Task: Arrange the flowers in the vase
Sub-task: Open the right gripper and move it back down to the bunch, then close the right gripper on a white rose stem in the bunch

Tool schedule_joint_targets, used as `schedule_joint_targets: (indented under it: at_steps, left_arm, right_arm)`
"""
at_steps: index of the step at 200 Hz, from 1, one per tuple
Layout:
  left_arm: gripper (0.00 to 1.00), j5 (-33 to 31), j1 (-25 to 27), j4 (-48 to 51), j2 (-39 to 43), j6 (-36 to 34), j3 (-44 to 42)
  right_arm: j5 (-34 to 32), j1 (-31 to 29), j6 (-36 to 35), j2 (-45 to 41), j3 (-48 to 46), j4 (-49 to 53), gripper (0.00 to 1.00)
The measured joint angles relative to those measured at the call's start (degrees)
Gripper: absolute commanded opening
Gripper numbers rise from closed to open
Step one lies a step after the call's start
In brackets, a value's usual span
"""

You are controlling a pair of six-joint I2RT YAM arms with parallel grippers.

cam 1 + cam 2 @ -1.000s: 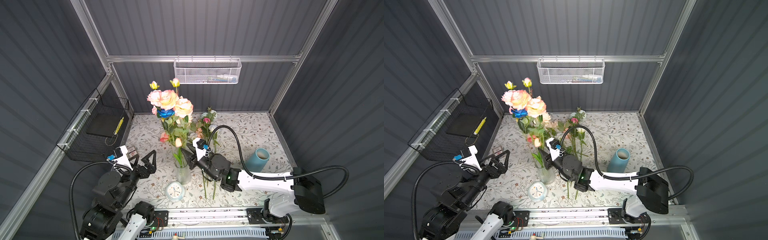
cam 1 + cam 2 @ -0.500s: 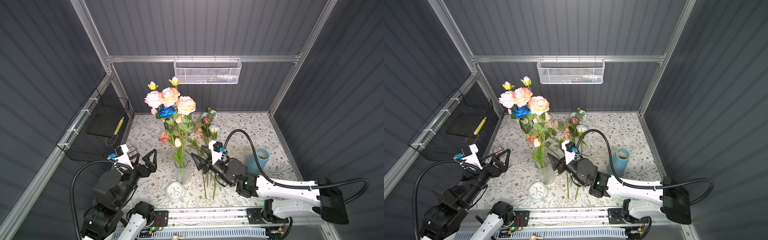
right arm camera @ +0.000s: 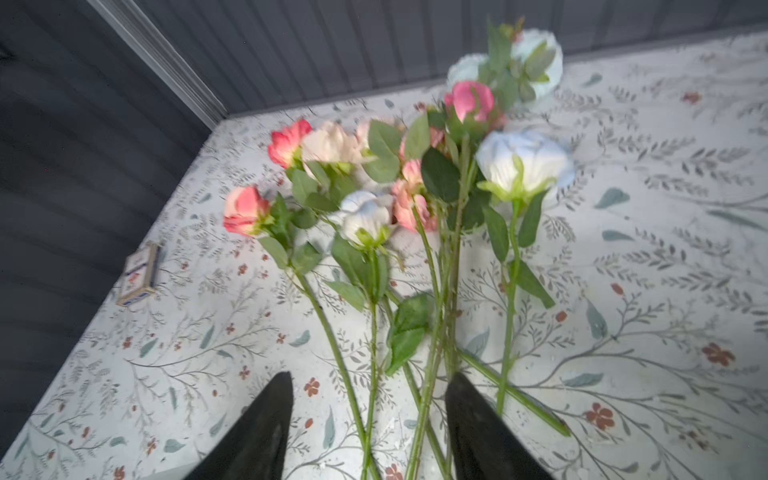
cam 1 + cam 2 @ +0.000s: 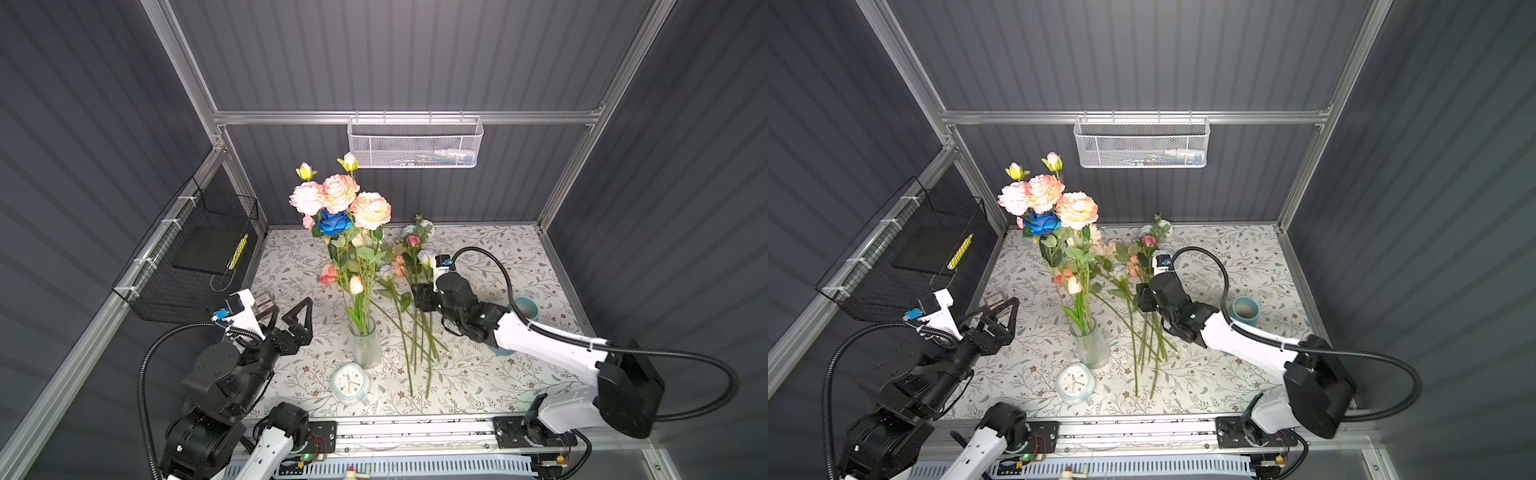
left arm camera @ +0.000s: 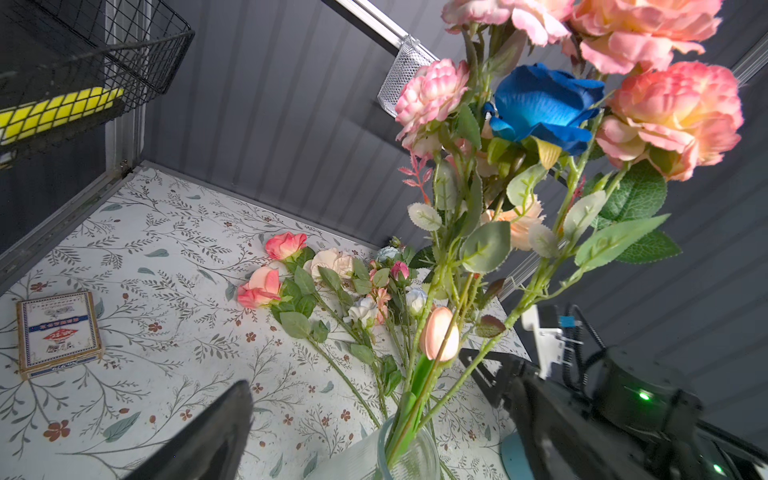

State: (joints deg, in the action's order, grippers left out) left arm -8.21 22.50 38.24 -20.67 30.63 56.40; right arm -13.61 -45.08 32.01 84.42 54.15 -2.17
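Right tool, jaws apart and empty, straddles loose pink and white long-stemmed flowers lying on the floral-print counter beside the part-filled clear glass vase. The next move is likely to pinch a single stem. Left tool hangs wide open.

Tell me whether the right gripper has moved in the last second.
Yes. In a top view the right gripper has shifted rightward, away from the vase, and now hangs over the loose flowers.
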Motion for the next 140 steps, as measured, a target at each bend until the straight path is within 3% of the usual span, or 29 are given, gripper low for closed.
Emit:
schedule_joint_targets:
  at_steps: [55,76,140]
  left_arm:
    - [1.0,-0.2,0.0,0.7,1.0,0.0,0.0]
    - [1.0,-0.3,0.0,0.9,1.0,0.0,0.0]
    - [1.0,-0.8,0.0,1.7,1.7,0.0,0.0]
  right_arm:
    - [4.6,3.2,2.5,14.9,6.3,8.5,0.44]
    - [3.9,4.0,3.6,16.5,6.5,9.2,0.39]
    - [0.9,9.9,5.1,21.4,8.4,9.2,0.38]
